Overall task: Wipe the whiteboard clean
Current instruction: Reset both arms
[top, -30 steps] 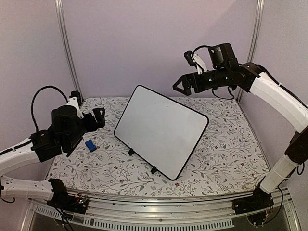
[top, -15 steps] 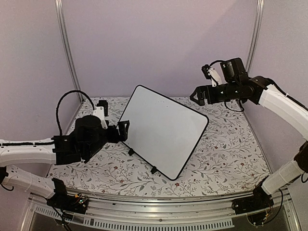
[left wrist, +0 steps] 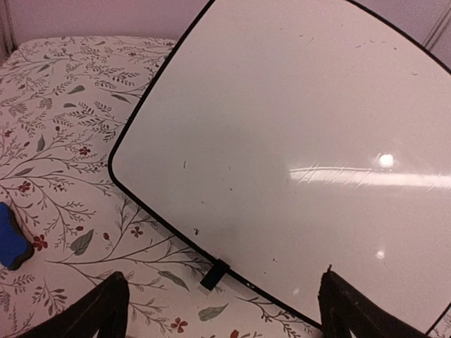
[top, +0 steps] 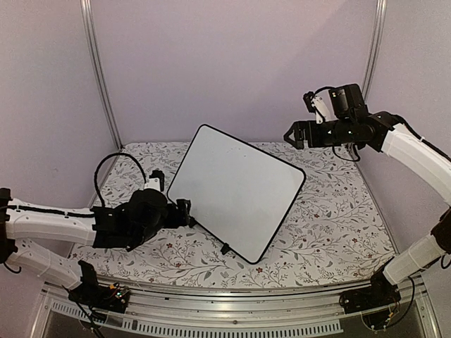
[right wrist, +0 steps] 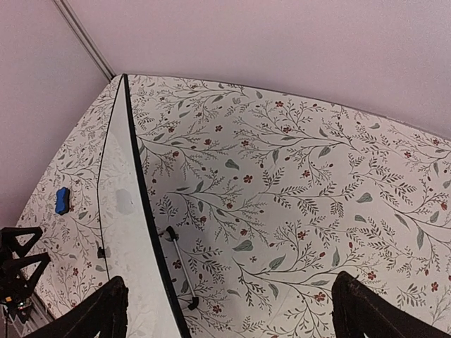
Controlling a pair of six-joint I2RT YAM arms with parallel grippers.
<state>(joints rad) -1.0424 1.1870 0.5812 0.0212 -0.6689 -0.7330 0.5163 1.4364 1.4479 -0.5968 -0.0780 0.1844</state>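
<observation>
Since a second ago my left fingers point(top: 184, 210) swung in beside the whiteboard point(top: 236, 190), at its near-left edge, open and empty; right fingers point(top: 294, 132) hover wide open. Only wrist views show the blue eraser point(left wrist: 10, 236).

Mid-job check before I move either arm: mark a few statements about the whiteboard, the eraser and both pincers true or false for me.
1. The whiteboard stands tilted on its black feet. True.
2. The left pincer holds the blue eraser. False: the eraser lies on the floral cloth, and the pincer is open and empty.
3. The right pincer touches the whiteboard. False: it hangs in the air off the board's far right corner, apart from it.
4. Both pincers are open. True.
5. The left pincer is close to the board's lower left edge. True.
</observation>
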